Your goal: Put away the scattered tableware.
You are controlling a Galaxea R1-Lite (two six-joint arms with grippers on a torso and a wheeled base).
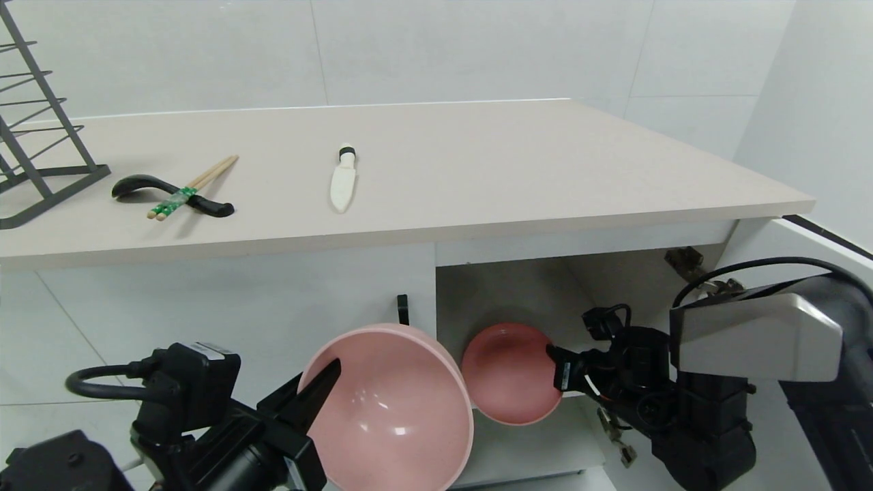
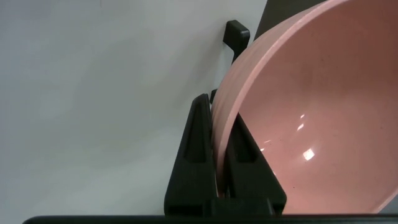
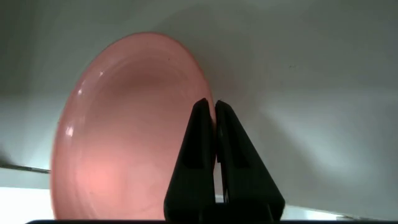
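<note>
Gripping a large pink bowl [image 1: 399, 412] by its rim, my left gripper [image 2: 219, 140] holds it tilted on edge in front of the closed cabinet door, just below the door's black handle [image 1: 402, 308]; one finger lies inside the bowl, the other outside, both pressed to the rim. My right gripper [image 3: 215, 115] is clamped on the rim of a smaller pink bowl [image 1: 508, 375], upright on edge inside the open cabinet compartment [image 1: 518, 286] under the countertop [image 1: 511, 170], close to the compartment's left wall. Whether it touches the shelf I cannot tell. From the head view the two bowls' rims sit just beside each other at the door's edge. Up on the countertop, a black spoon [image 1: 140, 184] lies near the left end toward the front edge, with a pair of chopsticks [image 1: 198, 183] crossing its handle. A white knife [image 1: 343, 184] lies near the middle, well apart from both the spoon and the right edge. A dark wire dish rack [image 1: 41, 136] stands at the far left end.
</note>
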